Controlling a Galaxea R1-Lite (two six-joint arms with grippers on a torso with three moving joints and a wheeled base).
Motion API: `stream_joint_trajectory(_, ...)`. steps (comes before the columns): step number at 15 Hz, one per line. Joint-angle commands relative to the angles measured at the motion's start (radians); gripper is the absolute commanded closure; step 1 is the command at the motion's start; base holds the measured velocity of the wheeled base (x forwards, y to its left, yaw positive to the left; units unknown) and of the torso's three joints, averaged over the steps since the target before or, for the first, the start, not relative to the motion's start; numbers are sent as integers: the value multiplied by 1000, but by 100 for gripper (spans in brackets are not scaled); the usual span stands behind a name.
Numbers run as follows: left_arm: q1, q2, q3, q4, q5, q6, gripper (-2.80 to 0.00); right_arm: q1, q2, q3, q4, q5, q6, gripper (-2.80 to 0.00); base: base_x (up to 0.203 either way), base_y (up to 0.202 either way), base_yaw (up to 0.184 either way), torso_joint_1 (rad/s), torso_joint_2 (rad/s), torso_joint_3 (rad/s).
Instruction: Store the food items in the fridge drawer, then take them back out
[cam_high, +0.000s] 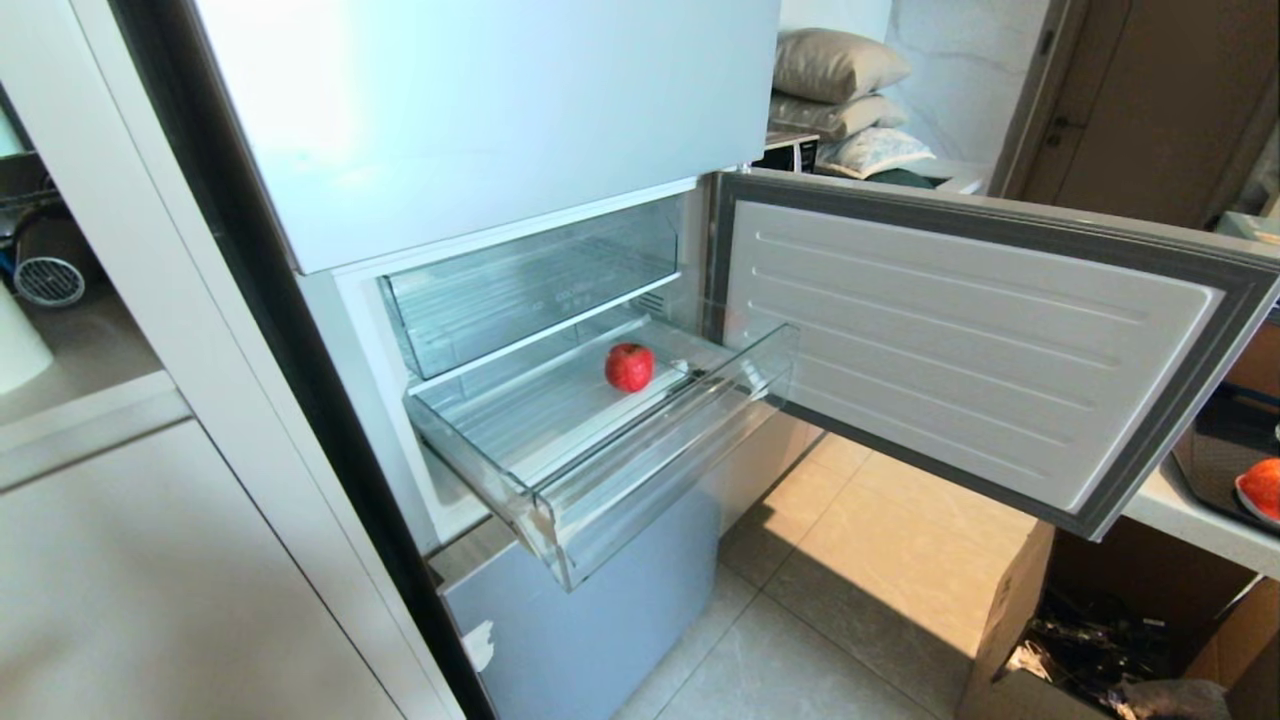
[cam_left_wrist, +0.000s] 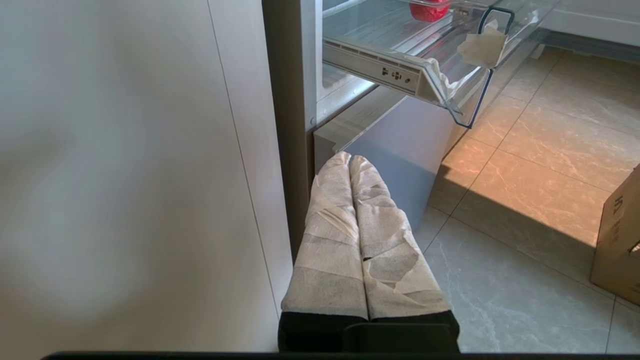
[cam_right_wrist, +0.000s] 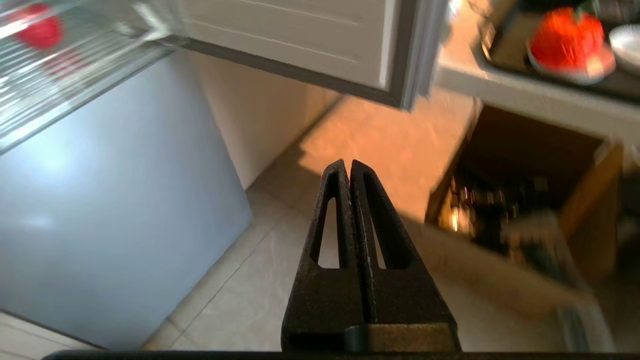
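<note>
The landmark here is the wide, shallow, clear plastic fridge drawer (cam_high: 600, 450) with a ribbed floor and a stepped front lip, pulled out of the pale blue-grey glossy fridge (cam_high: 590, 620). On the drawer's floor, toward its back and nearer the hinge side of the open fridge door (cam_high: 960, 340), sits the deep red round toy fruit (cam_high: 629, 367), alone and touching nothing but the ribs. Directly above the drawer, still pushed in, is a second clear bin with a taller plain front (cam_high: 530, 280).

The orange-red round toy fruit with a green stem (cam_right_wrist: 566, 37) is outside the drawer, well apart from it beyond the open door, resting on a small pale dish (cam_right_wrist: 572, 70) inside a dark tray (cam_high: 1225, 455) on the white counter (cam_high: 1190, 520). Below that counter stands an open brown cardboard box (cam_high: 1040, 620) with dark clutter inside, on the pale tiled floor (cam_high: 800, 640).

Neither arm appears in the head view. The left gripper (cam_left_wrist: 350, 159), its fingers wrapped in white tape, hangs low, below the drawer's near corner and beside the white cabinet panel (cam_left_wrist: 125, 175); its fingers are pressed together and hold nothing. The black right gripper (cam_right_wrist: 346, 164) is lower than the drawer and out past its front, over the floor between the fridge's lower panel and the cardboard box; its fingers also meet at the tips, empty.
</note>
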Motion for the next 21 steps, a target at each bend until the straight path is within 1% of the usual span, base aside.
stream_joint_trajectory(1,0,0,0,0,0,0,0,-55,313,-60,-30,-9,39,0,0,0,0,0,0,0)
stream_joint_trajectory(3,0,0,0,0,0,0,0,-157,550,-105,-112,-15,68,0,0,0,0,0,0,0)
stream_joint_trajectory(5,0,0,0,0,-1,0,0,-267,765,-147,-239,-5,84,0,0,0,0,0,0,0)
stream_joint_trajectory(7,0,0,0,0,-1,0,0,-342,939,-195,-349,8,93,0,0,0,0,0,0,0)
stream_joint_trajectory(9,0,0,0,0,0,0,0,-388,1076,-250,-444,15,94,0,0,0,0,0,0,0)
stream_joint_trajectory(10,0,0,0,0,0,0,0,-416,1130,-284,-485,17,86,-280,0,0,0,0,0,0)
stream_joint_trajectory(12,0,0,0,0,0,0,0,-487,1219,-344,-542,17,41,-280,0,0,0,0,0,0)
stream_joint_trajectory(14,0,0,0,0,0,0,0,-562,1270,-385,-582,19,20,-280,0,0,0,0,0,0)
stream_joint_trajectory(16,0,0,0,0,0,0,0,-598,1315,-419,-590,21,15,-280,0,0,0,0,0,0)
stream_joint_trajectory(17,0,0,0,0,0,0,0,-631,1341,-436,-603,24,-3,-280,0,0,0,0,0,0)
stream_joint_trajectory(18,0,0,0,0,0,0,0,-658,1368,-447,-642,30,-17,-280,0,0,0,0,0,0)
stream_joint_trajectory(21,0,0,0,0,0,0,0,-669,1467,-498,-778,60,-25,-280,0,0,0,0,0,0)
